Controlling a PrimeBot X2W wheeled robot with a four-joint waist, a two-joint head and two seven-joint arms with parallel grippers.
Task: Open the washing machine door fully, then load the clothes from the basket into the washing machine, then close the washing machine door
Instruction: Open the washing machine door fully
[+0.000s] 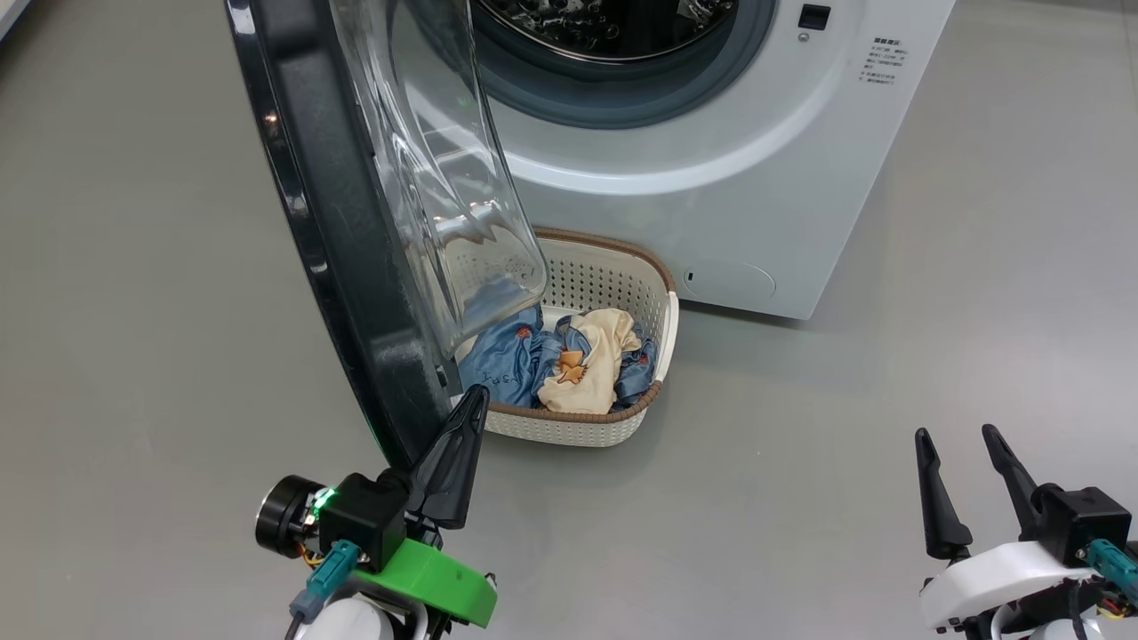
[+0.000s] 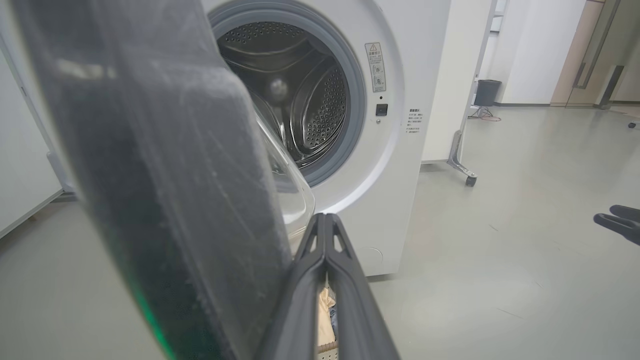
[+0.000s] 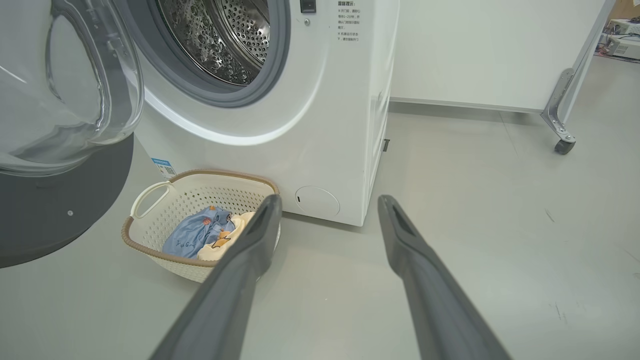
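Observation:
The washing machine [image 1: 711, 178] stands ahead with its steel drum exposed. Its black door [image 1: 347, 222] with the clear glass bowl [image 1: 444, 178] is swung out toward me, edge-on. My left gripper [image 1: 476, 396] is shut, its fingertips right beside the door's lower inner edge; I cannot tell whether they touch. In the left wrist view the door [image 2: 165, 190] looms just left of the joined fingers [image 2: 325, 240]. The basket [image 1: 587, 356] sits on the floor by the washer, holding light blue and cream clothes [image 1: 569, 360]. My right gripper [image 1: 956, 436] hangs open at the lower right, empty.
Grey floor [image 1: 133, 311] spreads all around. A white wall panel on a caster leg [image 3: 562, 142] stands right of the washer. The basket [image 3: 200, 225] lies just right of the open door [image 3: 60, 150] in the right wrist view.

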